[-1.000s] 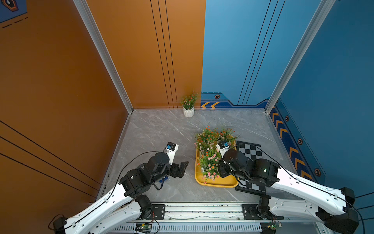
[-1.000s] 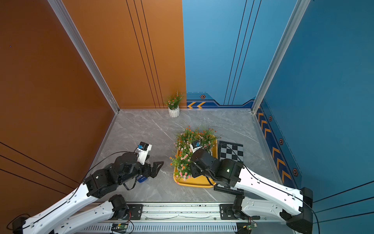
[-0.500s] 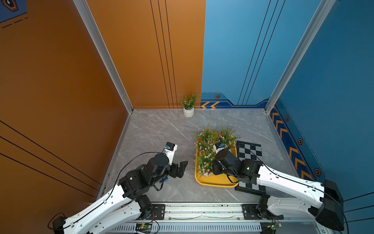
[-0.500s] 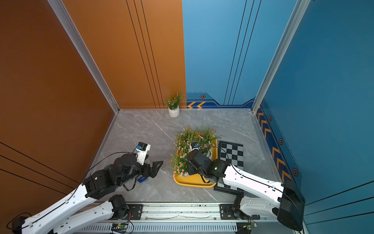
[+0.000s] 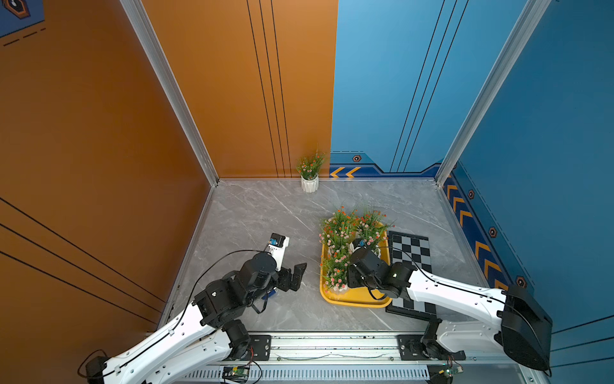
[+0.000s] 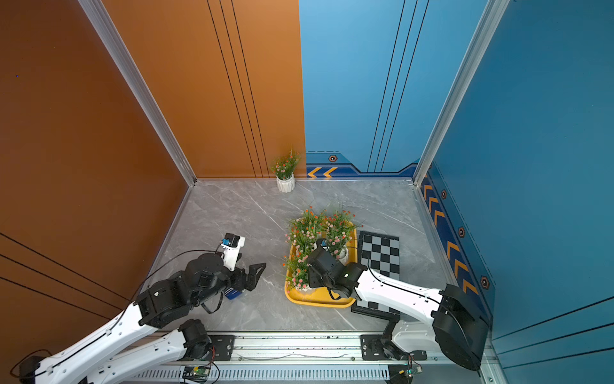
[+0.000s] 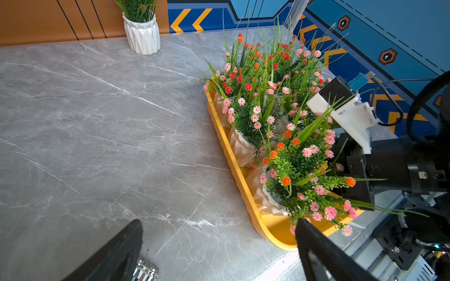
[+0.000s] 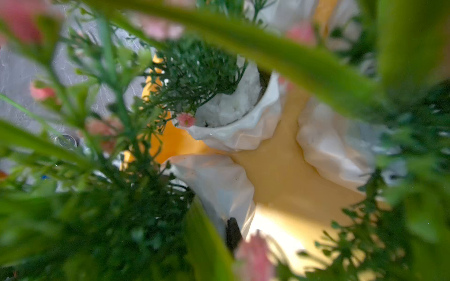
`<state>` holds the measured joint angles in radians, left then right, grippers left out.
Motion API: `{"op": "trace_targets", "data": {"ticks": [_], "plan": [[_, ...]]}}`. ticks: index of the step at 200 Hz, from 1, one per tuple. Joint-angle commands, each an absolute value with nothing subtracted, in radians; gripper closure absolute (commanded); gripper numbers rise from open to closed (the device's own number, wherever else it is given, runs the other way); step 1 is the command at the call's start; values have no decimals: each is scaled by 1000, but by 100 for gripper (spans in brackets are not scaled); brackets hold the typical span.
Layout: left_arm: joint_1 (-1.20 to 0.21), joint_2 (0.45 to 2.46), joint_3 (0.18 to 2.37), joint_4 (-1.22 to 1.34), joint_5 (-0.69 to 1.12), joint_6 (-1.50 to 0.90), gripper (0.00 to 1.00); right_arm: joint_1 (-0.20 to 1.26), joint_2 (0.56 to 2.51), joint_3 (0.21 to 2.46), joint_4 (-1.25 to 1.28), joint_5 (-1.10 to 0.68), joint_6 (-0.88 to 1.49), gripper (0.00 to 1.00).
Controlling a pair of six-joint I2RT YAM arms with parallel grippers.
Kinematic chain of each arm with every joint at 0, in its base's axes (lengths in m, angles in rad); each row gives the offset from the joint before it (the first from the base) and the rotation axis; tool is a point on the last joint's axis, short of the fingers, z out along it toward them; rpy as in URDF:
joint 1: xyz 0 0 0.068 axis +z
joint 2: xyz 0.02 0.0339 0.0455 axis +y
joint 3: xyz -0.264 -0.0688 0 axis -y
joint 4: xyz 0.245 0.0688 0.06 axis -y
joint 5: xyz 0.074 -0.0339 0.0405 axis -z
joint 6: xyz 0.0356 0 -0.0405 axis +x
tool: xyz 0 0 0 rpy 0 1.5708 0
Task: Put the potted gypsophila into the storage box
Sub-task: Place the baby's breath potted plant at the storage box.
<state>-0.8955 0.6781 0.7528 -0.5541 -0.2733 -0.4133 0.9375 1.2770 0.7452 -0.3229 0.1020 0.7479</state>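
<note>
Pots of gypsophila (image 5: 339,232) stood in your storage box (image 5: 358,299); one potted gypsophila (image 5: 309,178) stood upright against the far wall (image 5: 252,156), well apart, ahead of your left gripper (image 5: 295,277), which hung spread and empty. Your right gripper (image 5: 350,281) was clamped shut, buried in foliage at the box's near end; what it pinched, you couldn't tell.

No legible text; orange chevrons (image 7: 175,23) on blue wall band (image 7: 219,17).

Potted plants (image 5: 337,229) sitting in storage box (image 5: 355,301), chequered board (image 5: 410,247) lying right of it, lone pot (image 5: 309,183) standing behind, my left gripper (image 5: 295,276) hovering left.
</note>
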Motion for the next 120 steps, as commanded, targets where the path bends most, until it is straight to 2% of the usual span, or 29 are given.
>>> {"op": "trace_targets", "data": {"ticks": [1,12,33,58,75,120], "plan": [[-905,683,739,-565,-307,-421,2,925,1275,741,-253,87,779,88],[-906,683,738,-563,-311,-417,2,922,1273,739,-253,89,782,81],[-906,685,740,-552,-312,-410,2,910,1267,740,-268,82,787,75],[-901,702,745,-539,-315,-398,2,905,1251,750,-307,90,787,55],[-896,721,752,-523,-320,-390,2,904,1219,759,-338,99,777,46],[-827,789,770,-444,-265,-375,2,904,1095,849,-467,80,670,37]]}}
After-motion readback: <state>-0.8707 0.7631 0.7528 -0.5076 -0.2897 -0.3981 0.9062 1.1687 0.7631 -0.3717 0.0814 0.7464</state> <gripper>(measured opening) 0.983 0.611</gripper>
